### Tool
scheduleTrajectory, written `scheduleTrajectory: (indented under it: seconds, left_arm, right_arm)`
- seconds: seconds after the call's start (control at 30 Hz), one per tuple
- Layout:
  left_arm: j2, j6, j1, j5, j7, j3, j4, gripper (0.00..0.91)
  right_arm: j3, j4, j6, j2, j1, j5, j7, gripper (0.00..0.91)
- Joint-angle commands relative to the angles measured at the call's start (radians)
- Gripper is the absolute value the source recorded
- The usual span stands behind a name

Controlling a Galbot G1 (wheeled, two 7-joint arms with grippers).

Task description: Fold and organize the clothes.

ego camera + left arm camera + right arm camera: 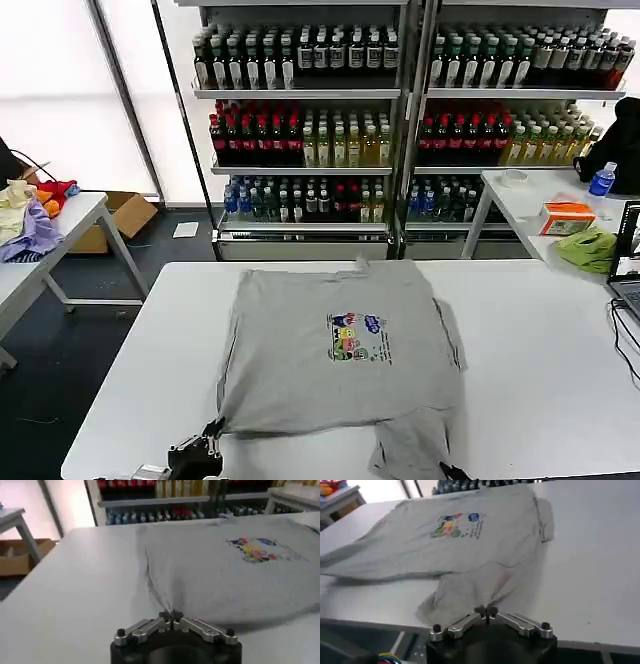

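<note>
Bright, even daylight; soft in the wrist views.

Lit strongly from blown-out windows (pixel 60 90) behind the shelves (pixel 400 95), washing the white table (pixel 530 340) with mild glare. Faint shadows only, under the grey shirt (pixel 335 345) hem. Sharp in the head view; hazy and soft toward the far background in both wrist views, near gripper bodies slightly blurred.

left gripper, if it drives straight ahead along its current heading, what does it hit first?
The left gripper is shut on the near-left corner of the grey shirt. Straight ahead it would meet that bunched shirt fabric at once, then press into the table top beneath it. Height above the table is very small.
</note>
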Motion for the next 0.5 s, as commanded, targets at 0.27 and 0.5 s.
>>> scheduleTrajectory:
  seconds: [0.27, 0.5]
  left_arm:
    - [0.106, -0.033, -0.259, 0.023, 0.195, -0.03, 0.057, 0.01]
    - [0.15, -0.028, -0.425, -0.089, 0.229, 0.018, 0.206, 0.01]
  right_arm:
    - [-0.001, -0.105, 0.151, 0.061, 0.388, 0.13, 0.121, 0.0]
    - [-0.009, -0.221, 0.167, 0.023, 0.521, 0.162, 0.13, 0.0]
